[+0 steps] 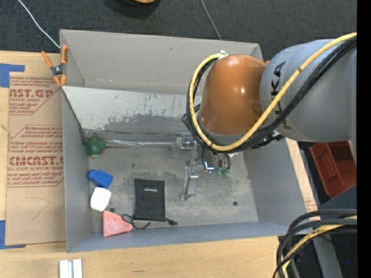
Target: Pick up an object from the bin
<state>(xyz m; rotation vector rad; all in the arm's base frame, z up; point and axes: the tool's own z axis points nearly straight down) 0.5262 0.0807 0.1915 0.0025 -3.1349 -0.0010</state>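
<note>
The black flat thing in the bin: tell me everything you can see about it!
The black pouch is a flat rectangle that looks like soft fabric, with a faint mark near its top edge. It lies flat on the bin floor near the front wall. A thin black cord trails along its lower edge toward the pink wedge.

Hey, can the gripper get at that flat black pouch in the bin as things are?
Probably yes. The black pouch lies flat on the bin floor just left of the gripper, with nothing on top of it or between them. The pink wedge and white block lie on its far side.
</note>
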